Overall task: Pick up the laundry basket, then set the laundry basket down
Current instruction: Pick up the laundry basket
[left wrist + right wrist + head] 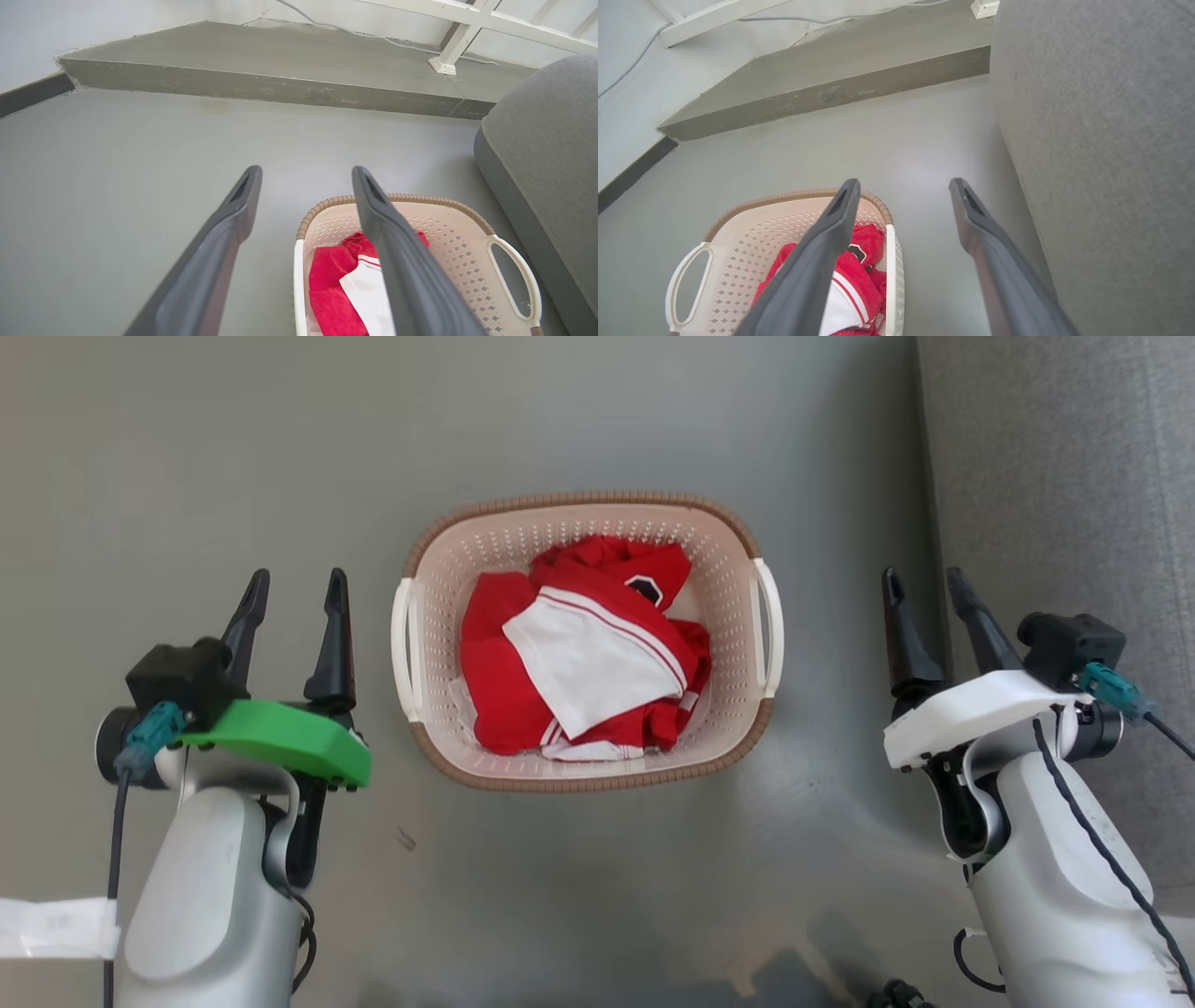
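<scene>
Grey floor (pixel 187 448); left tool (pixel 298 577), right tool (pixel 923 577) spread, empty, flanking laundry basket (pixel 437 616)

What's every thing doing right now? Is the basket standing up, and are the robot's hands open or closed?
laundry basket: upright on the floor, not held, clothes inside
clothes: crumpled in a heap in the basket
left gripper: open, empty, apart from the basket
right gripper: open, empty, apart from the basket

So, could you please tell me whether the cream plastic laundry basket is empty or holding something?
Not empty. The cream perforated plastic laundry basket holds crumpled red and white clothing, heaped across its bottom.
</scene>
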